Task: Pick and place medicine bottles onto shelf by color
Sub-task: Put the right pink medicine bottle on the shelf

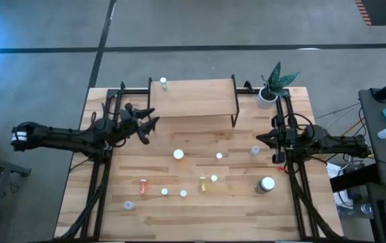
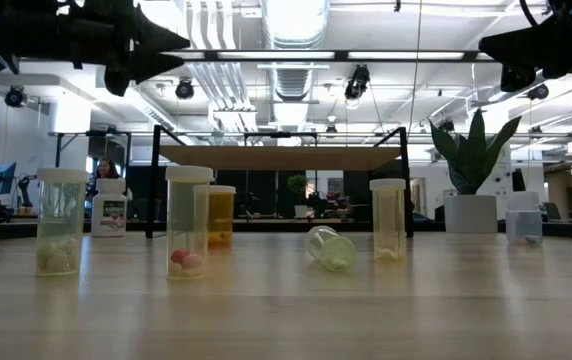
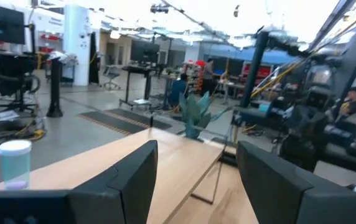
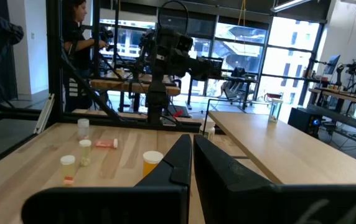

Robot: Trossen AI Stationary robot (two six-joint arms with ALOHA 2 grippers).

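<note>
The shelf [image 1: 200, 98] stands at the table's far middle on thin black legs. One clear white-capped bottle [image 1: 162, 83] stands upright on its far left corner and also shows in the left wrist view [image 3: 14, 163]. Several medicine bottles stand or lie on the tabletop: an orange one [image 1: 178, 154], a pink one on its side [image 1: 144, 182], a larger white-capped one [image 1: 267, 183]. My left gripper [image 1: 149, 125] hovers open off the shelf's left end, with nothing between its fingers [image 3: 134, 180]. My right gripper [image 1: 260, 138] waits shut at the table's right side.
A white pot with a green plant [image 1: 274, 84] stands at the far right corner beside the shelf. Black frame rails [image 1: 98, 175] run along the table's left and right sides. In the low view, a clear bottle [image 2: 330, 247] lies on its side among upright ones.
</note>
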